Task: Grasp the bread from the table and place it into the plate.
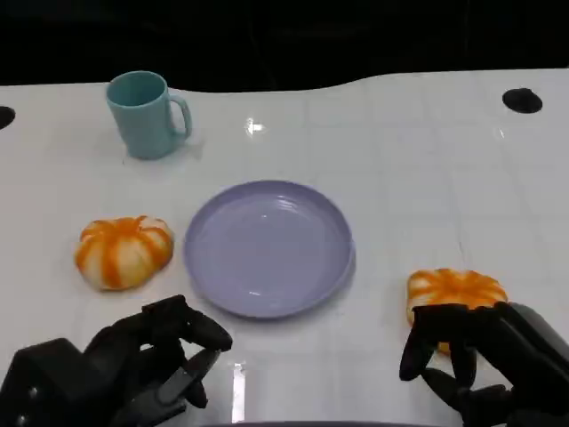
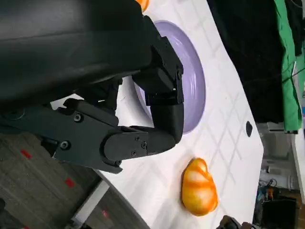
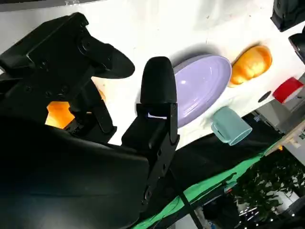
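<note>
In the head view two orange-and-white striped breads lie on the white table [image 1: 427, 160]: one at the lower right of the frame, the right bread [image 1: 455, 289], and one at the middle left, the left bread [image 1: 124, 251], with the lavender plate [image 1: 267, 307] between them and still holding nothing. The right hand [image 1: 476, 351] sits at the lower right with its dark fingers [image 1: 425, 342] nearly closed and curving over the near edge of the right bread; it grasps nothing yet, though I cannot tell whether a fingertip already touches the crust. The left hand [image 1: 142, 360] rests at the lower left, loosely curled and holding nothing, just below the left bread. The main risk, as I judge it, is that the right hand closes too early, with its fingers only on the near rim, so that the rounded loaf gets nudged towards the top of the frame or squirts out sideways. A shallow grip could also let the loaf slip on the way to the plate and land on its raised rim. The teal mug [image 1: 145, 114] at the upper left stands well apart from any likely path.
</note>
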`<state>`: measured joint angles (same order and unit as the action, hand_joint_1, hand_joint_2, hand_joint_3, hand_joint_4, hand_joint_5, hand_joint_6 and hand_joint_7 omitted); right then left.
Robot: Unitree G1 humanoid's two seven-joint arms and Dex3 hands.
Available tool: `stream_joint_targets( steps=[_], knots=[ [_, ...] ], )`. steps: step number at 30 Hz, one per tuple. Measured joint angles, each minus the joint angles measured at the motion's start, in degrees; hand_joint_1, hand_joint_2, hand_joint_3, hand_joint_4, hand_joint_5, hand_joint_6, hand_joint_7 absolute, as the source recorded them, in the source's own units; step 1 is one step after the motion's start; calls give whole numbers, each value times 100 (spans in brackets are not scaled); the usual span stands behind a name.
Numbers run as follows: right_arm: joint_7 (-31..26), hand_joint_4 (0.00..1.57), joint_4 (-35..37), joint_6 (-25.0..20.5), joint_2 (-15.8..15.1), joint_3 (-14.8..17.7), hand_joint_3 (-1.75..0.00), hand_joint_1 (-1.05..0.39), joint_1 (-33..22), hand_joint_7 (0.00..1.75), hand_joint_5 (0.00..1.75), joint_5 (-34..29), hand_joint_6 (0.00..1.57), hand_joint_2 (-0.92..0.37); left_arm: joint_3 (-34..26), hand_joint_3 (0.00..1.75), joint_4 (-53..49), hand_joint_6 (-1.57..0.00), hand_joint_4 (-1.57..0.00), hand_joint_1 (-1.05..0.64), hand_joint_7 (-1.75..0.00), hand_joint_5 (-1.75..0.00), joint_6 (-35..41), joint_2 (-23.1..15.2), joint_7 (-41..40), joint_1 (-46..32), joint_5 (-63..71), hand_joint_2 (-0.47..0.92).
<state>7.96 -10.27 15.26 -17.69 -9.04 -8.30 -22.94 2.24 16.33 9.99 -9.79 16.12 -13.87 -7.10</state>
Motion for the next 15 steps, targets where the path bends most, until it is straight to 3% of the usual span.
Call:
stream_joint_targets(
  steps=[7, 10, 15],
  knots=[
    [10, 89, 0, -12, 1, 0, -113, -6, 0, 116, 173, -1, 85, -36, 0, 48, 0, -62, -61, -43, -127, -175, 1, -1, 0, 0, -1, 92],
    [10, 86, -11, -40, 5, 0, -108, -5, 0, 104, 172, 1, 85, -38, 0, 47, -1, -62, -61, -43, -128, -175, 0, -6, 0, 0, -1, 92],
    [19, 71, -198, -238, 32, 19, -92, -7, -12, 84, 142, 9, 78, -45, -1, 46, -3, -62, -62, -42, -128, -175, 1, -6, 0, 0, -10, 92]
  ],
)
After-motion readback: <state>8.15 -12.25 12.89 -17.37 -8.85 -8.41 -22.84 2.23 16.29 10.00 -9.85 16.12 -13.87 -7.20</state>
